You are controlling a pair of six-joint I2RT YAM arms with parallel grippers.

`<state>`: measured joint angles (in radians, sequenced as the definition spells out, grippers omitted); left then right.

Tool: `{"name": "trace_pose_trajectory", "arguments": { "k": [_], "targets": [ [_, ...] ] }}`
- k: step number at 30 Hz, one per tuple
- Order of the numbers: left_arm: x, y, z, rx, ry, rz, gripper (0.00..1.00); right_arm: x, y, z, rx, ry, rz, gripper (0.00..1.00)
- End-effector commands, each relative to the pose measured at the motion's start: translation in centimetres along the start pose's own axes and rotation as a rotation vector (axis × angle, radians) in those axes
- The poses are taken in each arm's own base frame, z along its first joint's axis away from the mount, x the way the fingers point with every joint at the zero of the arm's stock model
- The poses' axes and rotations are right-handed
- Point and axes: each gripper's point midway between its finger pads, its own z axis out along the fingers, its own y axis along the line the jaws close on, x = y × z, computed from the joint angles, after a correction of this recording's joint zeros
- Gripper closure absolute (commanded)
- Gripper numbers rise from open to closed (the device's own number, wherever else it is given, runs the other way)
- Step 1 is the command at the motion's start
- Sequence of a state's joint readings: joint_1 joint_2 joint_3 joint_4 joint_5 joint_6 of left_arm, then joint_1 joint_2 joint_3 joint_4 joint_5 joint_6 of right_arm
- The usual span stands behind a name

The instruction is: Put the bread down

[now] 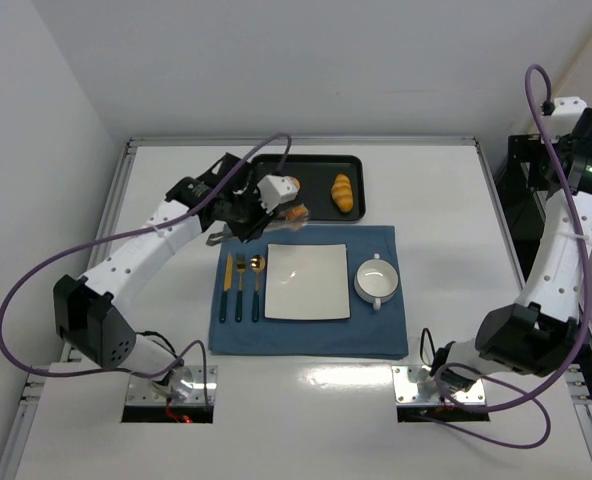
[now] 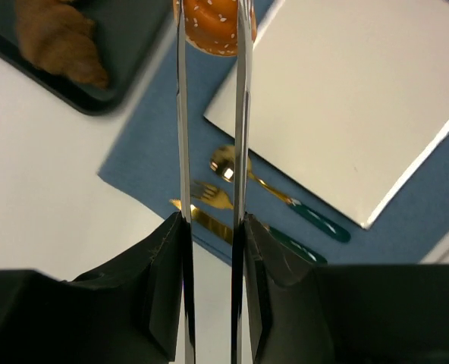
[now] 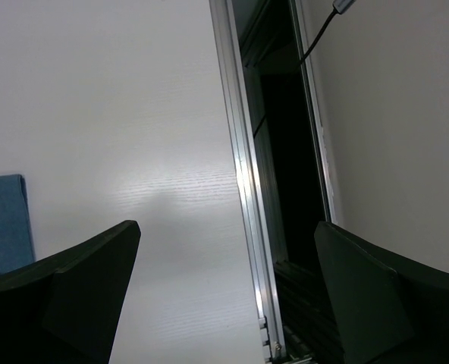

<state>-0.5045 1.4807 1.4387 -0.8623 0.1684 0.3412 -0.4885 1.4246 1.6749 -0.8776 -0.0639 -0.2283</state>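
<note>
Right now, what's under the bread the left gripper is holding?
Blue placemat, between the black tray and a corner of the white plate. The patch directly below the bread is hidden by it.

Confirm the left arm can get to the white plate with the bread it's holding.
Probably yes. The left gripper, shut on the bread, hangs above the blue mat just off the plate's far-left corner. The plate is bare, nothing stands between, and the cutlery lies off the path.

A robot lab: white-walled table point(image 1: 306, 410) edged with aluminium rail point(image 1: 301, 141).
</note>
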Motion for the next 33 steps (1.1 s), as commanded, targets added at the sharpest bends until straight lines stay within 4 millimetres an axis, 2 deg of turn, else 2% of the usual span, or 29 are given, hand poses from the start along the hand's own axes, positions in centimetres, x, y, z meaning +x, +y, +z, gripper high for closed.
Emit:
{"name": "trace_pose_trajectory", "arguments": {
  "k": [1,2,6,11,15,16,17,21,27,30,33],
  "targets": [
    [2.5,-3.6,-0.2,0.110,0.053,0.080,1.00,-2.0,-0.1,-0.1,-0.013,-0.054,0.001,0.00],
    [3.4,-4.9,0.1,0.144,0.070,0.103,1.00,-1.8,0.0,0.2,-0.016,-0.045,0.002,0.00],
    [4.4,-7.0,0.3,0.190,0.074,0.120,1.00,-2.0,0.1,0.4,-0.029,-0.050,0.002,0.00],
    [4.9,-7.8,0.9,0.219,0.084,0.113,1.00,-2.0,0.9,1.0,-0.077,-0.047,0.013,0.00],
    [5.1,-8.2,1.8,0.238,0.080,0.102,1.00,-2.7,0.5,0.6,-0.059,-0.063,0.010,0.00],
    [5.7,-8.6,2.2,0.252,0.101,0.104,1.00,-2.9,0.5,0.2,-0.056,-0.071,0.009,0.00],
    [5.3,-8.5,2.3,0.246,0.086,0.108,1.00,-2.9,0.5,0.2,-0.056,-0.071,0.009,0.00],
    [7.0,-9.5,3.8,0.283,0.135,0.091,1.00,-2.9,0.5,0.2,-0.056,-0.071,0.009,0.00],
    [7.8,-9.8,4.6,0.286,0.148,0.069,1.00,-3.0,0.3,-0.2,-0.043,-0.076,0.008,0.00],
    [7.8,-9.8,4.9,0.282,0.141,0.061,0.94,-3.0,0.3,-0.2,-0.043,-0.076,0.008,0.00],
    [8.2,-9.7,5.0,0.276,0.153,0.061,0.81,-3.3,0.2,-0.4,-0.040,-0.084,0.007,0.00]
  ]
}}
